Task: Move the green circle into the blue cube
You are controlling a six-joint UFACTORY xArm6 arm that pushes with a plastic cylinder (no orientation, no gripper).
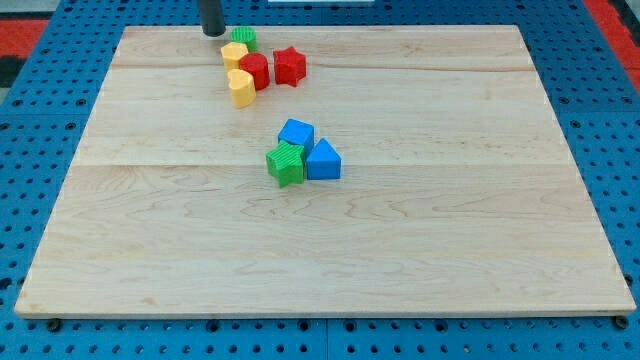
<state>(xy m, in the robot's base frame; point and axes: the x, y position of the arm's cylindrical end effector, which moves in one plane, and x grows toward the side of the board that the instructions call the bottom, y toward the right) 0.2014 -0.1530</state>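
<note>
Green ribbed sides mark the green circle [241, 39], a low round block near the table's [480, 250] top edge, at the head of a tight cluster. Just below it sit a yellow block [234, 55] and a second yellow block [241, 88], with a red block [256, 71] between them and a red star [289, 66] to the view's right; the pieces appear to touch. My tip [213, 33] rests just to the view's left of the green circle, at the top edge, near it though I cannot tell if it touches. That placement probably suits a push from the side, driving the circle to the view's right. The blue cube [296, 133] lies well apart, near the middle, beside a green star [286, 163] and a blue triangular block [323, 160]. No claw exists on this rod, so none can be reported as released or clenched.
</note>
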